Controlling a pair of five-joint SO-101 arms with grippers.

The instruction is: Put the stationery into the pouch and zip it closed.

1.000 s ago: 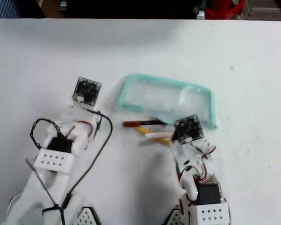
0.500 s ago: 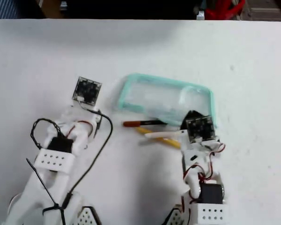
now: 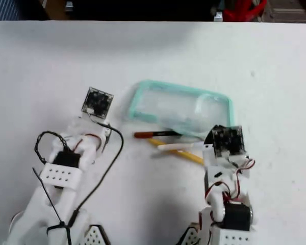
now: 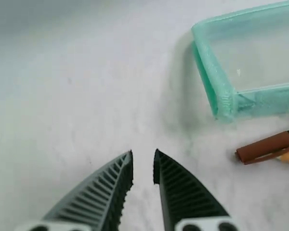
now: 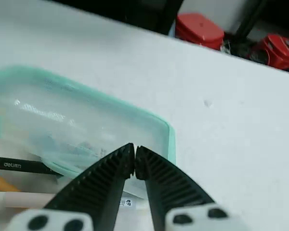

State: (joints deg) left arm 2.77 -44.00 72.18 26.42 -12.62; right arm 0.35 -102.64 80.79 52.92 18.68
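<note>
the clear, teal-rimmed pouch (image 3: 179,108) lies flat on the white table (image 3: 275,71). at its 6 o'clock, outside it, a brown-capped pen (image 3: 154,134), a white pen (image 3: 174,146) and a yellow pencil (image 3: 189,156) lie fanned together. the left gripper (image 4: 142,166) sits at the pouch's 9 o'clock, tips slightly parted, grasping nothing. the right gripper (image 5: 135,155) is clenched tip to tip over the pouch's 5 o'clock corner.

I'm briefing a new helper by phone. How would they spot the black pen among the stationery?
Find the clear, teal-edged pouch mid-table. Three things lie along its near long edge. The black pen is the one closest to the pouch, with a brown cap, unlike the white pen and yellow pencil beside it.
</note>
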